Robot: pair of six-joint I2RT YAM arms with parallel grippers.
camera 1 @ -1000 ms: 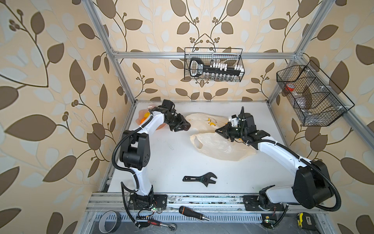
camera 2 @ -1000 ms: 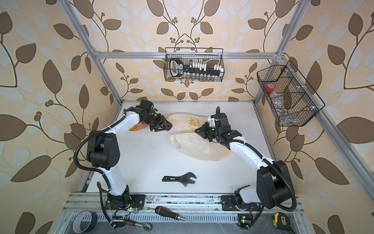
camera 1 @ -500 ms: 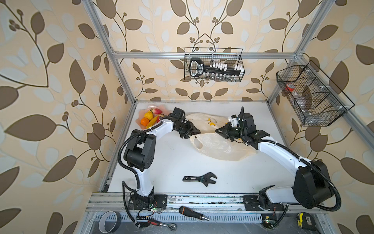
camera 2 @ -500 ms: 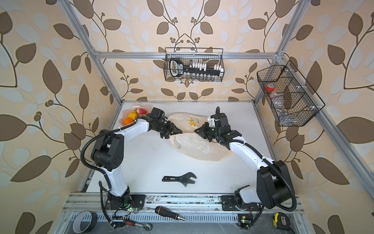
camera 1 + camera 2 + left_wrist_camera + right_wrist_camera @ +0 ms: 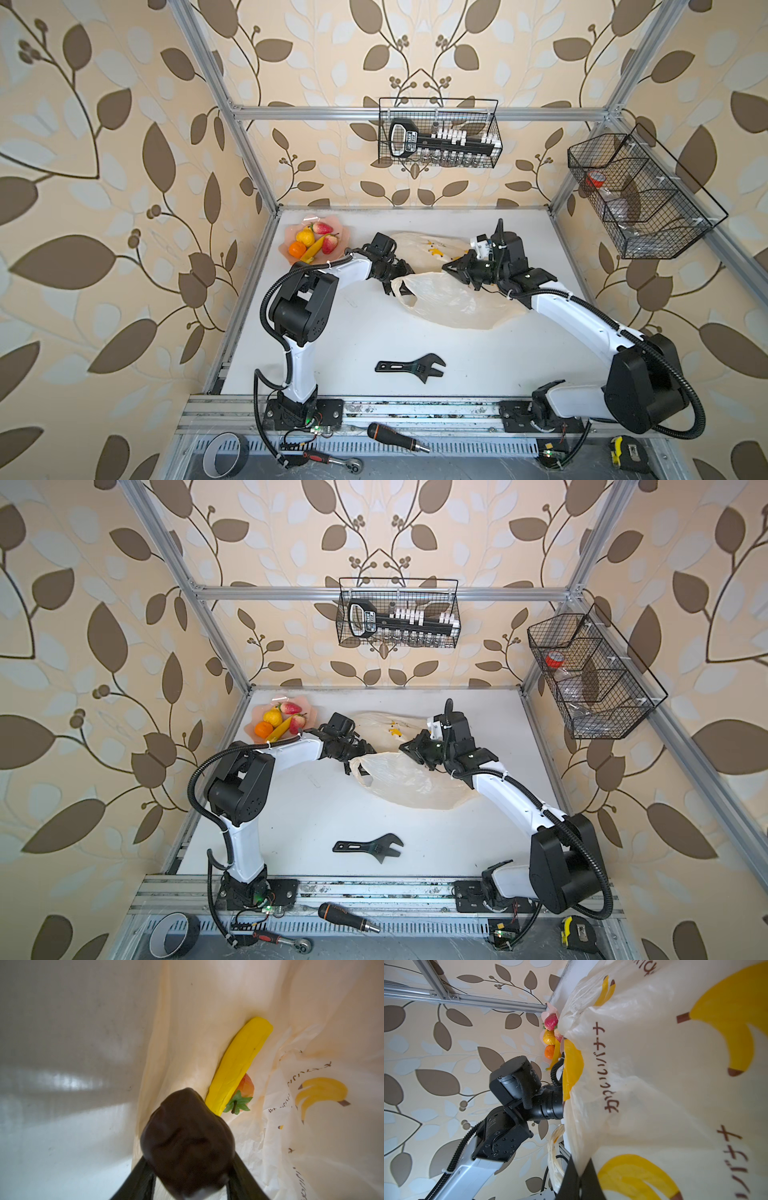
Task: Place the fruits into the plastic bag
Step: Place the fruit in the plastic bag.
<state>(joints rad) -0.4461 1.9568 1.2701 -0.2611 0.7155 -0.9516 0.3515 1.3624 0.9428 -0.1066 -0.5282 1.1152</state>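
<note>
The plastic bag (image 5: pixel 453 299) lies mid-table, cream with printed bananas. My right gripper (image 5: pixel 453 268) is shut on its upper edge (image 5: pixel 579 1176) and holds the mouth up. My left gripper (image 5: pixel 397 276) reaches into the mouth, shut on a dark brown round fruit (image 5: pixel 187 1142). In the left wrist view a yellow banana (image 5: pixel 239 1061) and a red strawberry (image 5: pixel 246 1088) lie deeper inside the bag. On the pink dish (image 5: pixel 286 253) at the back left sit a lemon (image 5: pixel 305 237), a tangerine (image 5: pixel 297 249), a banana (image 5: pixel 316 249) and two strawberries (image 5: pixel 322 227).
A black adjustable wrench (image 5: pixel 411 368) lies on the table in front of the bag. Wire baskets hang on the back wall (image 5: pixel 438 133) and the right wall (image 5: pixel 640 199). A screwdriver (image 5: pixel 395 436), a ratchet, a tape roll and a tape measure lie along the front rail.
My left arm has moved down from beside the bag's mouth into it, carrying the dark fruit. The right arm has kept still, holding the bag.
</note>
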